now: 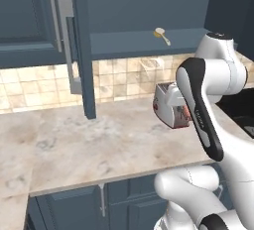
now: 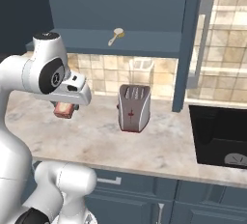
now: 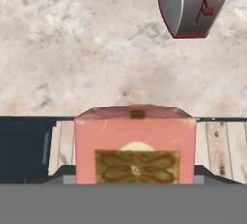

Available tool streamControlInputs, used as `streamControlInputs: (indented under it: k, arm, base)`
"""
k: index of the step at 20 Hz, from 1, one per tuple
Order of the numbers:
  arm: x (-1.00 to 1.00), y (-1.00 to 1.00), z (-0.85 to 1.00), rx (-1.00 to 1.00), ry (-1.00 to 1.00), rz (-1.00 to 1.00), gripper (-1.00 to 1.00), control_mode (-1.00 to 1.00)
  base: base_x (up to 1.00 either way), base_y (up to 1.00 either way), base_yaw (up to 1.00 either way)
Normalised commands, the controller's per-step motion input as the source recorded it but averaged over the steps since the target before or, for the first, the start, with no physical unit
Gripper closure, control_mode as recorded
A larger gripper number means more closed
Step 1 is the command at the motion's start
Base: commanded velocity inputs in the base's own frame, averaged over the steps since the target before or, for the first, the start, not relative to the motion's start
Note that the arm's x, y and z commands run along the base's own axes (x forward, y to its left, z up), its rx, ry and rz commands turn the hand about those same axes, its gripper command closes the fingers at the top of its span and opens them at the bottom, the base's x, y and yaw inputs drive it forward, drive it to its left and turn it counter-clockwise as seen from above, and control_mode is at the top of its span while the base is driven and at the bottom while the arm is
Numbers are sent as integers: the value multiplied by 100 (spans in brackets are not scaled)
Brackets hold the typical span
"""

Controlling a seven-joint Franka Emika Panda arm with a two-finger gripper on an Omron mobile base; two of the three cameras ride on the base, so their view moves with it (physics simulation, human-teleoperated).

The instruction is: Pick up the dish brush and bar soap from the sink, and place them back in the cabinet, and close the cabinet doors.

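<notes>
Soap: bar soap (image 3: 135,146) fills lower centre of hand view, sitting in the gripper (image 2: 65,109), jaws clamped on its sides; face shows a gold ornamental panel w/ no legible writing. In right base view it's a reddish block at left-centre, held above the counter (image 2: 96,141). Dish brush (image 1: 161,34) lies on the cabinet (image 1: 149,43) shelf, upper centre-right of left base view. Toaster (image 2: 134,107) stands mid-frame on counter. Sink (image 2: 217,136) at lower right. Cabinet doors (image 1: 79,45) stand open.

Bar soap (image 3: 135,146) pinkish-red, gold ornamental emblem; toaster (image 2: 133,107) silver, red trim; counter (image 1: 99,144) beige marble; cabinet (image 2: 120,6) blue-grey.
</notes>
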Motion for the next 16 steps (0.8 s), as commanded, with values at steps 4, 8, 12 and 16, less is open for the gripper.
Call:
streamControlInputs:
  k: [4,8,12,16]
  arm:
    - [0,0,0,0,0,0,100,100]
    - [0,0,0,0,0,0,100,100]
    - [0,0,0,0,0,0,100,100]
    - [0,0,0,0,0,0,100,100]
  base:
    - [2,-27,-2]
    - [0,-28,-2]
    - [3,-25,-2]
    - [9,-25,-3]
